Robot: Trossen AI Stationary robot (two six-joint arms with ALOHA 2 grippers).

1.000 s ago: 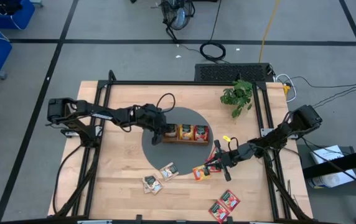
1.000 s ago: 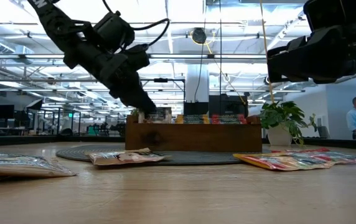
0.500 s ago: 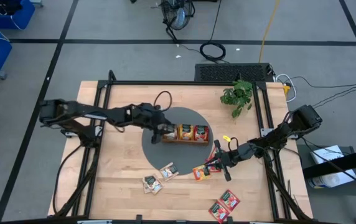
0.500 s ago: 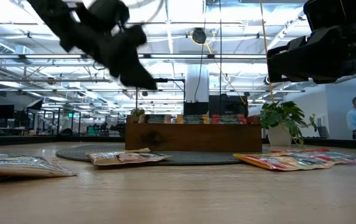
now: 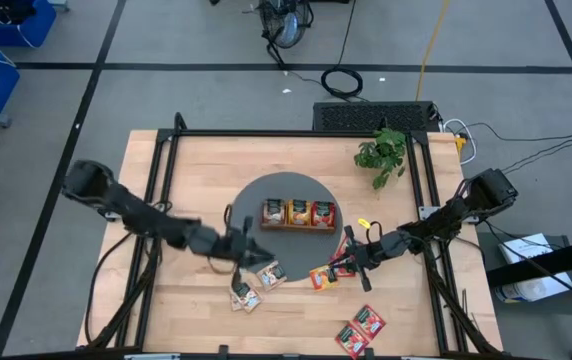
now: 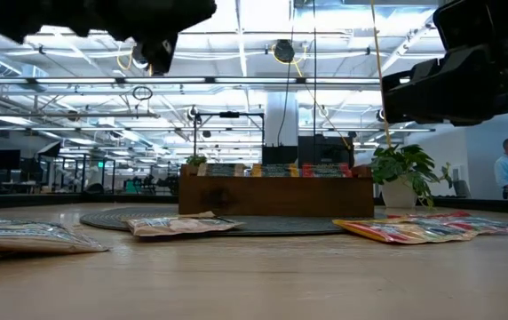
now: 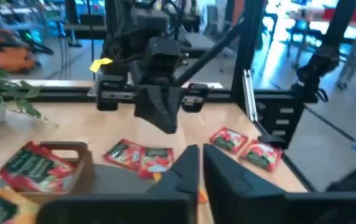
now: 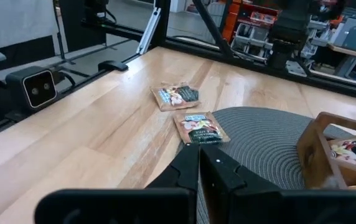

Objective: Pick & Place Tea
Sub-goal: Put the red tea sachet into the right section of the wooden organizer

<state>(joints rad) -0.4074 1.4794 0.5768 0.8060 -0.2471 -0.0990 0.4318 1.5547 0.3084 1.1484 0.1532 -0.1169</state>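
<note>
While both hands (image 5: 251, 249) (image 5: 346, 262) stand closed and empty, roughly seven tea sachets (image 5: 271, 273) lie loose outside the tray (image 5: 298, 213).

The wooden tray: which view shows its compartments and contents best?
The high view: the tray is seen from straight above on the round mat, with sachets in its compartments. The low view shows only its side wall and sachet tops. Each wrist view catches just one end.
</note>
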